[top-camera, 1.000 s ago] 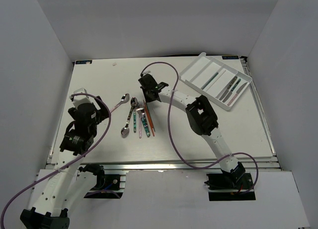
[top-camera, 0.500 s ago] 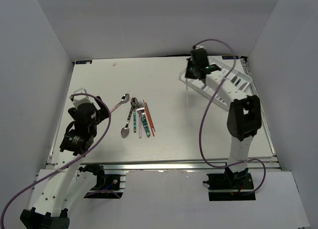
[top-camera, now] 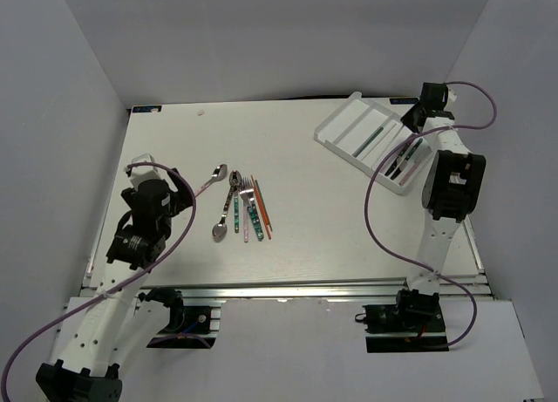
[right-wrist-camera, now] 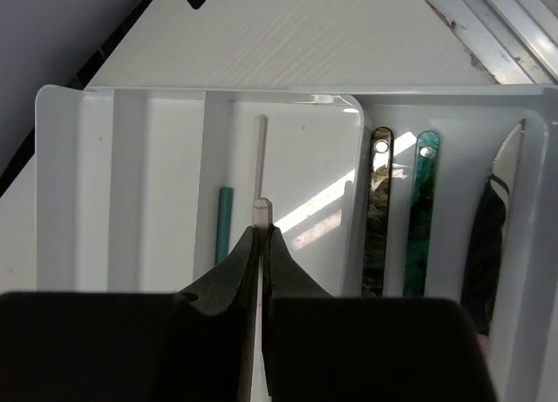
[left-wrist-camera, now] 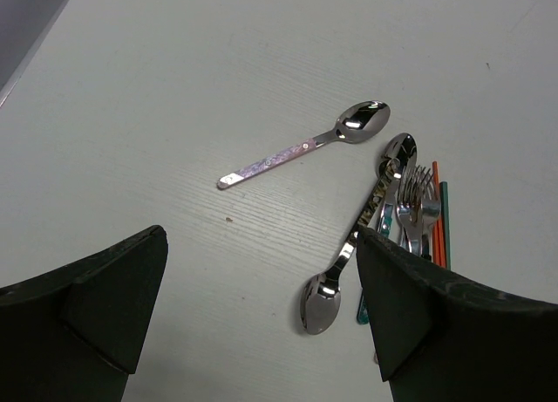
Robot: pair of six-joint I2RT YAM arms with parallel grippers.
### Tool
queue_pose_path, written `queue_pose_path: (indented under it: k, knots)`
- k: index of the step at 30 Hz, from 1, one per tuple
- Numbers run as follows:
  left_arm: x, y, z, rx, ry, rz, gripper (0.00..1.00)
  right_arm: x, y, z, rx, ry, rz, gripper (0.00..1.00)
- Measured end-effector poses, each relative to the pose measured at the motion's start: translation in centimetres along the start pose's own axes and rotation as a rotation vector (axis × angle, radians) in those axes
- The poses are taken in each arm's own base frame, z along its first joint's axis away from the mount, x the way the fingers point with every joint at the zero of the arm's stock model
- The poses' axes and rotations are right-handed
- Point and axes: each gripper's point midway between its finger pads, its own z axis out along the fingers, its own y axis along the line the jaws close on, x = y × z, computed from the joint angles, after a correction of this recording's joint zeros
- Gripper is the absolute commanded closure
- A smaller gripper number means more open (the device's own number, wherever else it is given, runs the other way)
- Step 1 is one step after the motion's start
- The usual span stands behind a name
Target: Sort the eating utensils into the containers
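The eating utensils [top-camera: 243, 206] lie bunched on the table's middle left: spoons [left-wrist-camera: 366, 219], forks [left-wrist-camera: 417, 201], an orange chopstick [left-wrist-camera: 436, 212], and a pink-handled spoon [left-wrist-camera: 305, 146] lying apart. My left gripper [left-wrist-camera: 261, 332] hangs open just left of them, holding nothing. My right gripper [right-wrist-camera: 261, 232] is shut on a pale grey chopstick [right-wrist-camera: 261, 212], above a compartment of the white tray [right-wrist-camera: 61, 201], the containers. In the tray lie a green chopstick [right-wrist-camera: 224, 223], two patterned handles [right-wrist-camera: 380, 210] and a knife [right-wrist-camera: 493, 219]. The right gripper [top-camera: 413, 121] is at the tray's [top-camera: 336, 127] far right end.
The tray sits angled in the table's far right corner, close to the right edge rail [right-wrist-camera: 514, 27]. Grey walls enclose the table on three sides. The right arm's purple cable [top-camera: 375, 201] loops over the right half of the table.
My right arm has swung from the utensil bunch across to the tray's far right end, staying shut on the pale chopstick. The left arm has not moved.
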Motion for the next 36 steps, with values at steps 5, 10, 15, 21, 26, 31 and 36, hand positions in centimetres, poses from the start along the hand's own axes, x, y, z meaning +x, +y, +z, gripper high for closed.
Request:
queue_pose_path:
  k: [5, 10, 15, 21, 26, 31, 36]
  knots:
    - [0.5, -0.1, 0.4, -0.004, 0.023, 0.012, 0.02, -0.7, 1.2, 1.8, -0.018, -0.02, 0.016, 1.0]
    - [0.8, -0.2, 0.6, -0.004, 0.033, 0.017, 0.02, -2.3, 2.3, 2.2, -0.041, -0.06, 0.024, 1.0]
    - [0.9, -0.2, 0.7, -0.006, 0.04, 0.02, 0.02, -2.7, 2.1, 2.3, -0.041, -0.072, 0.05, 1.0]
    - [1.0, -0.2, 0.8, -0.006, 0.044, 0.022, 0.02, -3.2, 2.0, 2.8, -0.046, -0.087, 0.063, 1.0]
    - [1.0, -0.3, 0.8, -0.006, 0.044, 0.022, 0.02, -2.7, 1.7, 3.6, -0.044, -0.08, 0.06, 0.87]
    - [1.0, -0.3, 0.8, -0.005, 0.045, 0.022, 0.02, -1.7, 1.6, 4.0, -0.06, -0.06, 0.058, 0.58]
    - [1.0, -0.3, 0.8, -0.005, 0.044, 0.022, 0.02, 0.7, 0.5, 3.7, -0.045, -0.004, 0.06, 0.42]
